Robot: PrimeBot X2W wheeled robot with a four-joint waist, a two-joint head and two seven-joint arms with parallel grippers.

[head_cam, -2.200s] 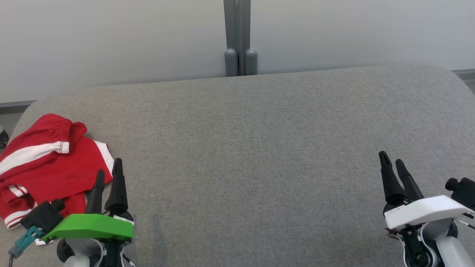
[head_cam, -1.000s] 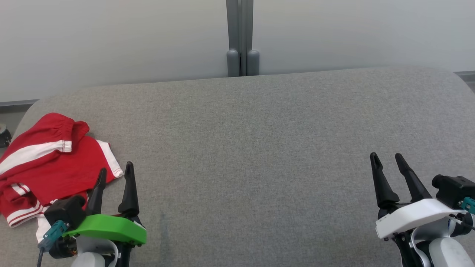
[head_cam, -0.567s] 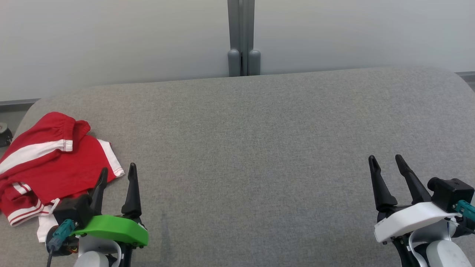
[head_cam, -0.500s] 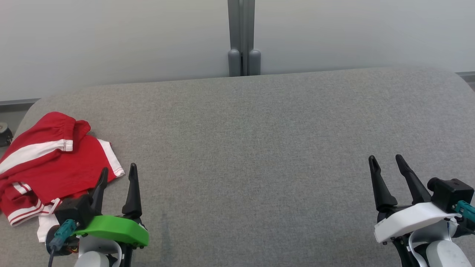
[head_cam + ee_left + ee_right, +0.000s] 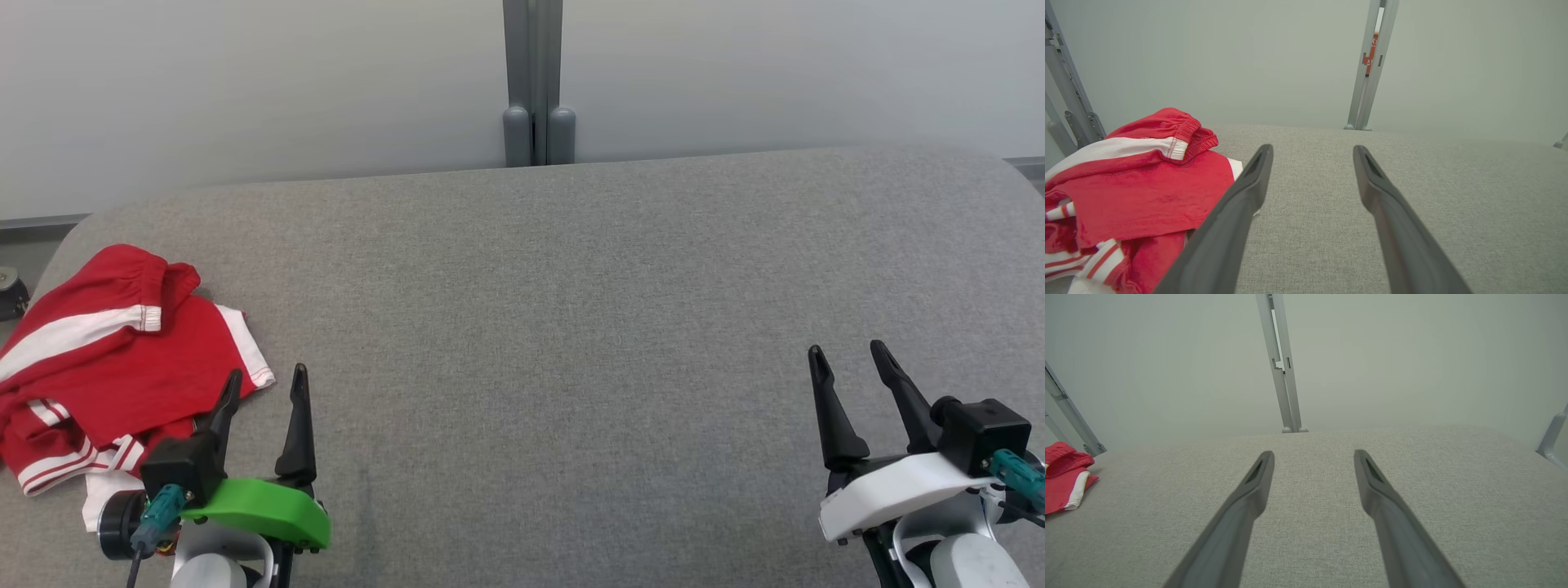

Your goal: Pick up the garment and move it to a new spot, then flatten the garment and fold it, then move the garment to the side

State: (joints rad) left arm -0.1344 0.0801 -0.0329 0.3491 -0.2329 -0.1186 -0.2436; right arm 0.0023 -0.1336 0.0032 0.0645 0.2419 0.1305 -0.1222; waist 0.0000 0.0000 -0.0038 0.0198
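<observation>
Red-and-white shorts (image 5: 122,367): crumpled, at far left of grey fabric counter (image 5: 531,327). Left gripper (image 5: 267,373): jaws wide, empty, just beside the shorts' hem. Right gripper (image 5: 846,349): jaws wide, empty, well apart.

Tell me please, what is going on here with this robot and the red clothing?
A two-armed robot faces a grey padded table. A red garment with white stripes lies rumpled at the table's left end, not flat or neatly folded. The left gripper is open and empty, right beside the garment's near edge. The right gripper is also open and empty, over bare table far to the right. Nothing is being held at this moment.
</observation>
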